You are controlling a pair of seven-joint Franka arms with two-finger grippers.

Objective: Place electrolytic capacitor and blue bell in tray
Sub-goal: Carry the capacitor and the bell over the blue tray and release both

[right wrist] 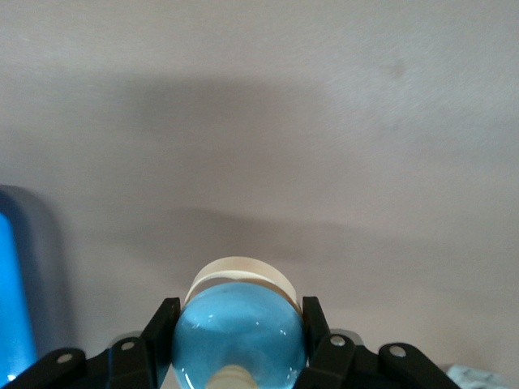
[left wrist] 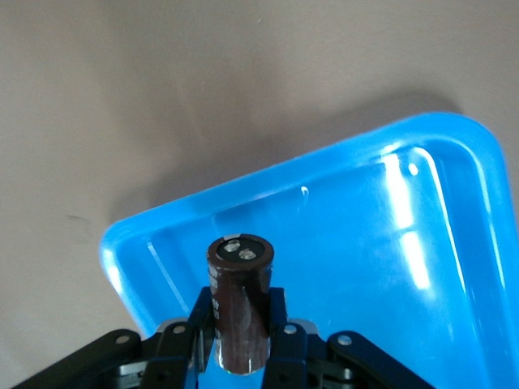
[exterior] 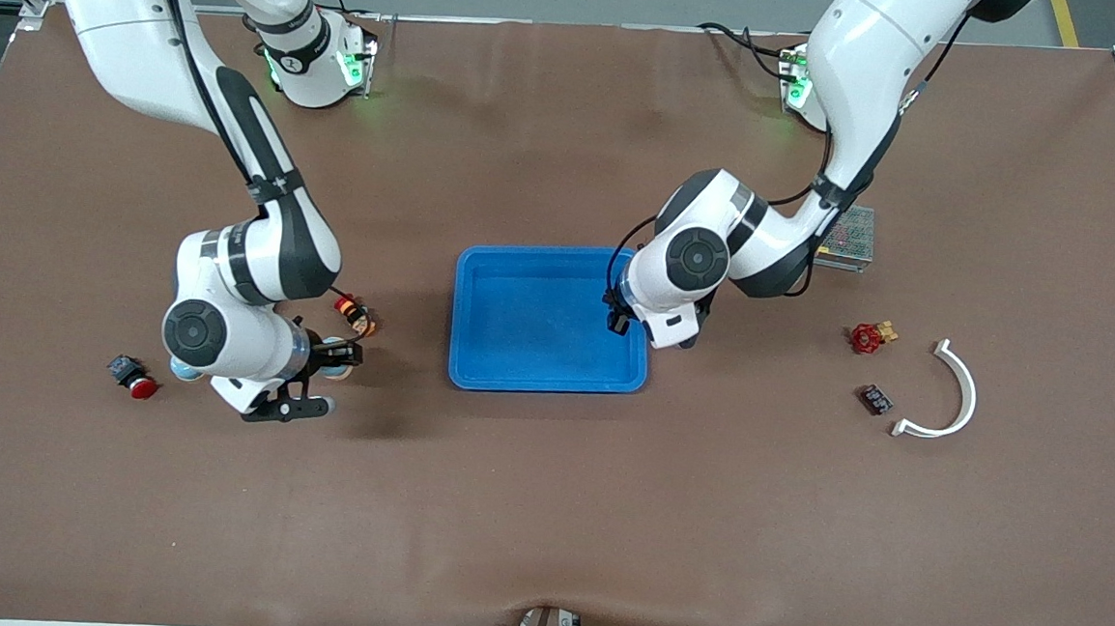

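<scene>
My left gripper (exterior: 618, 315) hangs over the blue tray (exterior: 544, 382), above the rim on the left arm's side. It is shut on the electrolytic capacitor (left wrist: 241, 275), a dark brown cylinder standing up between the fingers of the left gripper (left wrist: 240, 318), with the tray's floor (left wrist: 365, 243) below it. My right gripper (exterior: 347, 352) is above the table between the tray and the right arm's end. The right gripper (right wrist: 239, 316) is shut on the blue bell (right wrist: 239, 344), a glossy light-blue ball with a cream band (right wrist: 239, 266) over it. The tray's edge (right wrist: 10, 300) shows at that view's side.
A small orange and black part (exterior: 356, 314) lies by the right gripper, and a red push button (exterior: 134, 378) lies toward the right arm's end. Toward the left arm's end are a metal mesh box (exterior: 849, 236), a red valve knob (exterior: 868, 338), a small dark block (exterior: 876, 399) and a white curved piece (exterior: 954, 395).
</scene>
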